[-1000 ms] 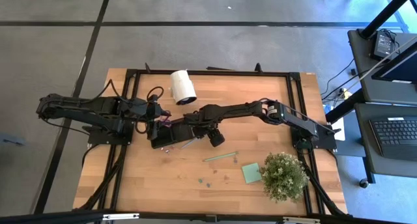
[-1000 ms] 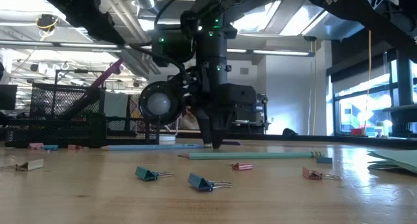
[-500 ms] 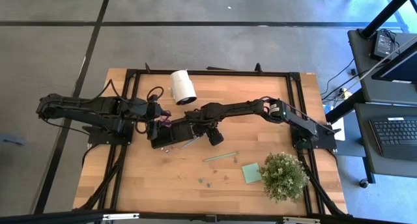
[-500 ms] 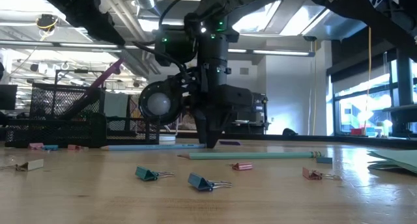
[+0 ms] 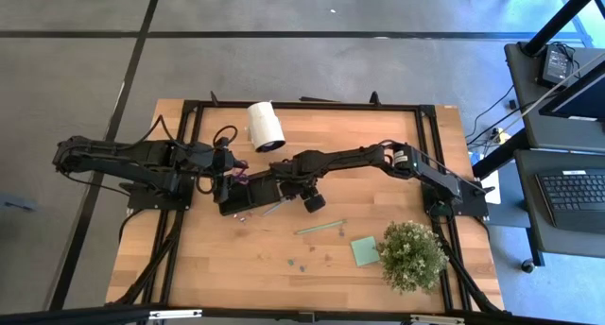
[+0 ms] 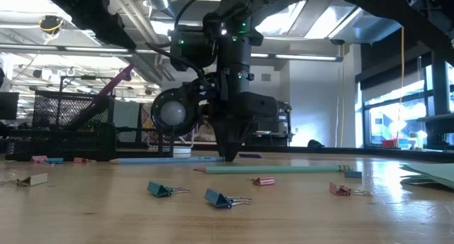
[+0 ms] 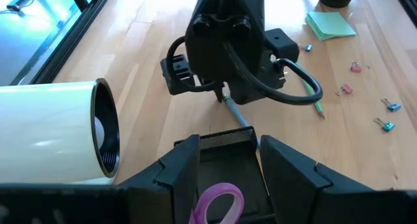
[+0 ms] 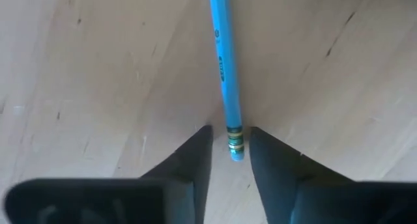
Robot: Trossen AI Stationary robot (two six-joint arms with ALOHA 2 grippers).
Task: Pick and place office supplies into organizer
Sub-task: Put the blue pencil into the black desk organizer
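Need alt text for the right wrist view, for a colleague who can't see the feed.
The right hand points down at the wooden table, its two dark fingers straddling the eraser end of a blue pencil lying flat. The fingers sit close beside the pencil, with small gaps showing on both sides.

Crowded at the table's middle — right gripper (image 8: 229,152) down at the wood, fingers astride the blue pencil (image 8: 223,61), just beside the organizer (image 7: 225,160). Hemmed from the other side by the left gripper (image 7: 225,175), fingers spread over the organizer's near end. Blocked behind by the white roll (image 5: 266,127) (lying on its side). Open wood toward the front edge, broken only by a pale green pencil (image 5: 319,228), small clips (image 6: 228,198), sticky-note pad (image 5: 365,250) and potted plant (image 5: 412,255).
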